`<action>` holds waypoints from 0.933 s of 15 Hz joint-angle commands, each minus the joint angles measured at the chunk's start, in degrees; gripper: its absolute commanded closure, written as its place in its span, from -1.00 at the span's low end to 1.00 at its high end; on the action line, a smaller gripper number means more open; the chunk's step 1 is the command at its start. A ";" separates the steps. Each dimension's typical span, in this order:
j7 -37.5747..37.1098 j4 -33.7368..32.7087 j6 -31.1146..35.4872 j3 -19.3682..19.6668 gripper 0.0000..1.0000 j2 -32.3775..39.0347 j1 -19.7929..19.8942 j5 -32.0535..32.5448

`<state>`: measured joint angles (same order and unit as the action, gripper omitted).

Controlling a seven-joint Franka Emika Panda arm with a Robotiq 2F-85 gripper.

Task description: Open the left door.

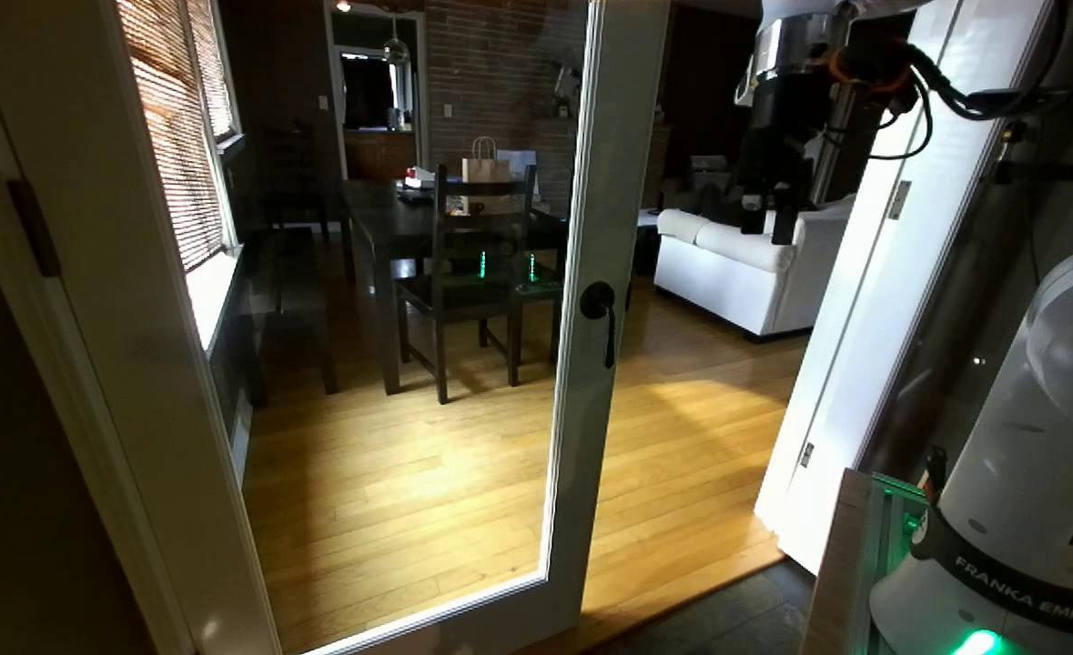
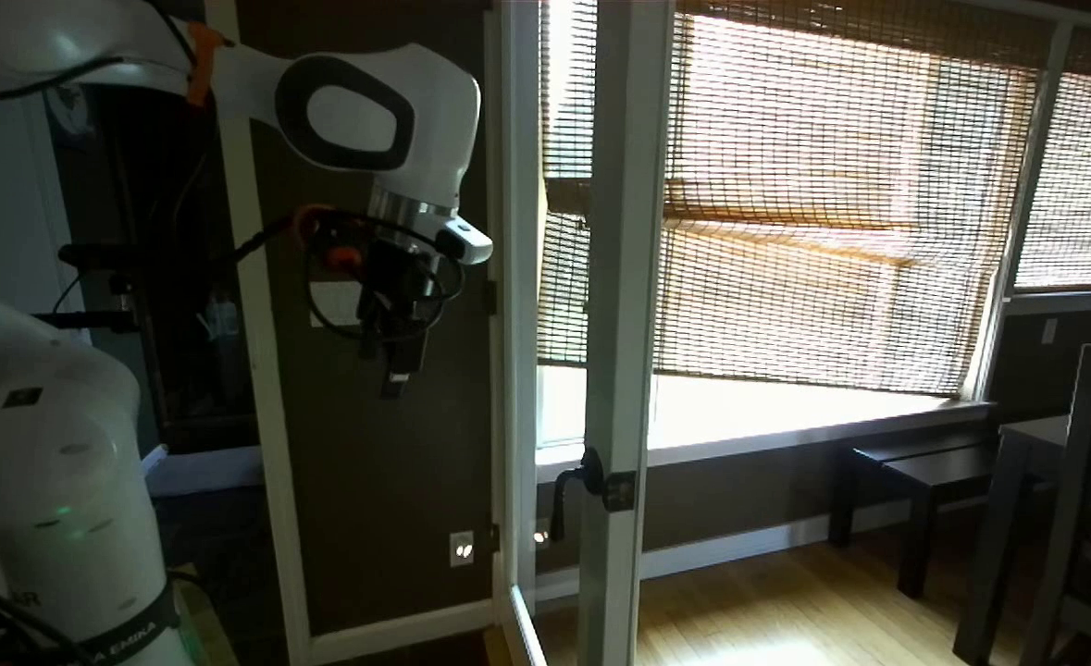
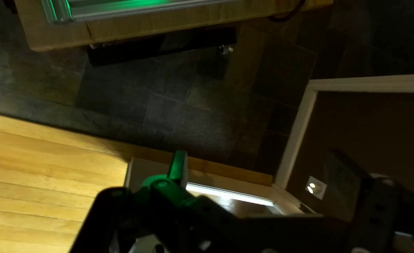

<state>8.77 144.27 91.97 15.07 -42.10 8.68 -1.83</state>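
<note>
Plainly hanging downturned, with the gripper (image 1: pixel 768 233) spread wide and holding nothing, presumably to fit around the black handle (image 1: pixel 598 302); near but apart from the left door (image 1: pixel 588 428) along the wooden threshold (image 3: pixel 224 169), perhaps for room to approach.

White sofa (image 1: pixel 720 284), dark chair (image 1: pixel 477 307).

"How does the left door (image 1: pixel 586 428) look?"

"Tall and white-framed, with one full-length glass pane (image 1: pixel 409 428). It stands upright. In an exterior view it spans left to just past center, a black handle (image 1: pixel 598 302) on its edge rail (image 1: pixel 621 136), lever hanging down. In an exterior view it shows nearly edge-on, mid-frame, with a dark latch plate (image 2: pixel 619 491)."

"Closed?"

"Seems so, or nearly; I can't tell which."
</note>
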 commanded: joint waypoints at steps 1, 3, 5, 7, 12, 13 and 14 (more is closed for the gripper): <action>10.77 -8.22 -0.90 5.27 -1.00 6.31 -3.06 -4.46; 17.21 -12.19 -0.86 7.92 -1.00 8.46 -4.19 -6.18; 23.51 -15.87 -0.93 10.59 -1.00 10.37 -4.97 -8.63; 29.78 -19.45 -1.00 13.43 -1.00 12.72 -5.70 -11.92; 42.12 -26.63 0.54 18.01 -1.00 16.20 -4.29 -22.55; 42.27 -28.50 -2.07 18.58 -1.00 17.07 -3.83 -23.41; 40.32 -24.87 -0.09 15.86 -1.00 15.55 -2.24 -21.22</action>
<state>48.19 119.64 92.46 32.58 -27.37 4.12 -22.10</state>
